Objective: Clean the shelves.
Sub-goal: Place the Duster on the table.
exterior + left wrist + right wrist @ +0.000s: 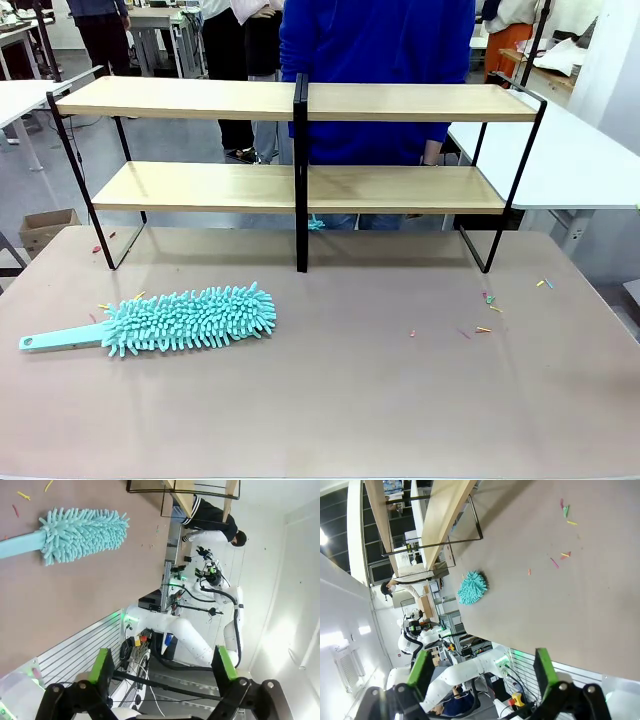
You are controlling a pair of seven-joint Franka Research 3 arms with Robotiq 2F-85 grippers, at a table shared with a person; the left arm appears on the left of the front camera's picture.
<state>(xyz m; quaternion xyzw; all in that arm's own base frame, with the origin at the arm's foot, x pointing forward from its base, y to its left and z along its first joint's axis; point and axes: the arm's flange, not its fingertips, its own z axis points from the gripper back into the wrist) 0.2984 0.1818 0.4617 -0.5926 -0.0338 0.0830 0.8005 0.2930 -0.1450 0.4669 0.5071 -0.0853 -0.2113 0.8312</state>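
Beige-grey tabletop fills the front view, with white tables beyond it at 10 and 2 o'clock and a person in a blue top standing at 12 o'clock behind the shelves. The shelves sit across the far half of the table: 2 long light-wood boards in a thin black frame, with a black post at the centre reaching down to the tabletop. Both boards look bare.

At 8 o'clock from the table's centre lies a turquoise duster, its fluffy head pointing toward 3 o'clock and its flat handle toward 9 o'clock, flat on the table and well apart from the shelves. Small coloured scraps are scattered at 3 o'clock, near the right foot of the frame, and a few more lie by the duster's handle.

In the left wrist view the left gripper hangs off the table's edge with its green-padded fingers spread wide and nothing between them; the duster shows at 10 o'clock. In the right wrist view the right gripper likewise has its fingers wide apart and empty, with the duster head near the centre of the view.
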